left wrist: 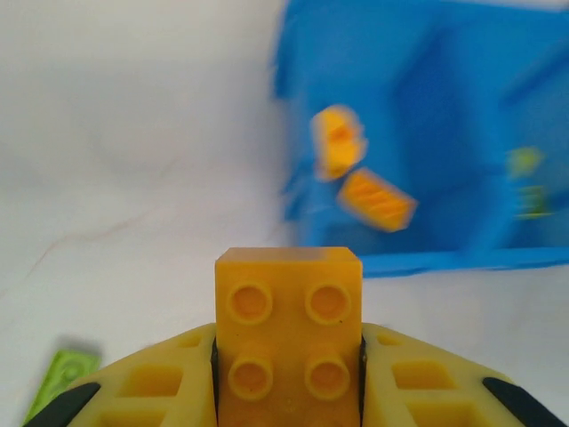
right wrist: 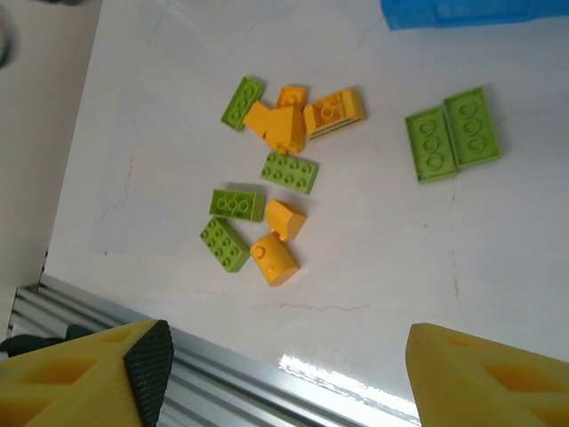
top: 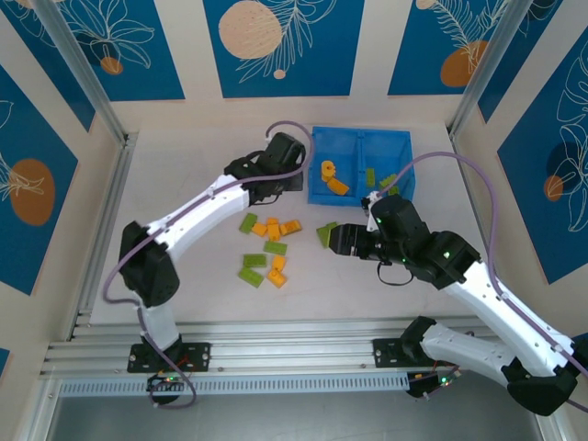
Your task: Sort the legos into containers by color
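Left tool [left wrist: 289, 391] | clamped on orange brick [left wrist: 289, 311] | blue bin [left wrist: 418, 80] ahead

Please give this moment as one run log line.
left gripper: shut on orange brick | right gripper: open, empty | blue bin: orange bricks left compartment, green bricks right

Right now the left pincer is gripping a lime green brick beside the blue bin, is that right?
Not quite. The brick clamped in the left pincer is orange-yellow, not lime green, as the left wrist view shows. It is indeed held beside the blue bin.
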Controlling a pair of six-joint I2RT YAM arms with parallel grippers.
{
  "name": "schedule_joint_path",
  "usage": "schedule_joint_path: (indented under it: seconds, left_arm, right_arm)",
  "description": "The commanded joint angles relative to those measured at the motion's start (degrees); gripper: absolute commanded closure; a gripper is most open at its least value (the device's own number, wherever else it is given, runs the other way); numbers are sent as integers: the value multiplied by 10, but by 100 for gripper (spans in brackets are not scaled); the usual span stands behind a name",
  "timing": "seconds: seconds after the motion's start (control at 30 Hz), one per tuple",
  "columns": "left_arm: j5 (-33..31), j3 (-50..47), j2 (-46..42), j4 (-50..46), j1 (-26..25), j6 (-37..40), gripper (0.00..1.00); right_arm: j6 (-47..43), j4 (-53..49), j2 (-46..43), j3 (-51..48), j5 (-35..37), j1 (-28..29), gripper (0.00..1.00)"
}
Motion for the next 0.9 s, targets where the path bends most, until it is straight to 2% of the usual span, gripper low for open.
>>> schedule_joint_path:
  seconds: [0.0,0.17,0.3,0.43,0.53,0.73,0.87]
  left_arm:
    - [-32,34,26,52,-43,85,74]
    - [-15,130,129,79,-57,158,73]
    - [-54,205,219,83,-55,197,74]
    - [-59,319,320,36,-45,192,75]
    - [-53,367,376,21,-36,175,75]
    - [-75,374,415,40,-23,149,65]
    - [-82,376,413,37,-21,147,52]
  right_arm:
    - [22,0,-34,-11,53,4,27]
    - [34,-10,-60,-20,64,4,27]
    - [44,-30,-77,-31,70,4,26]
    - [51,-35,-101,-49,76,4,26]
    - [51,-44,-109,-48,79,3,26]
    - [50,-61,-112,-45,76,5,26]
    - [49,-59,-113,-45,75,4,26]
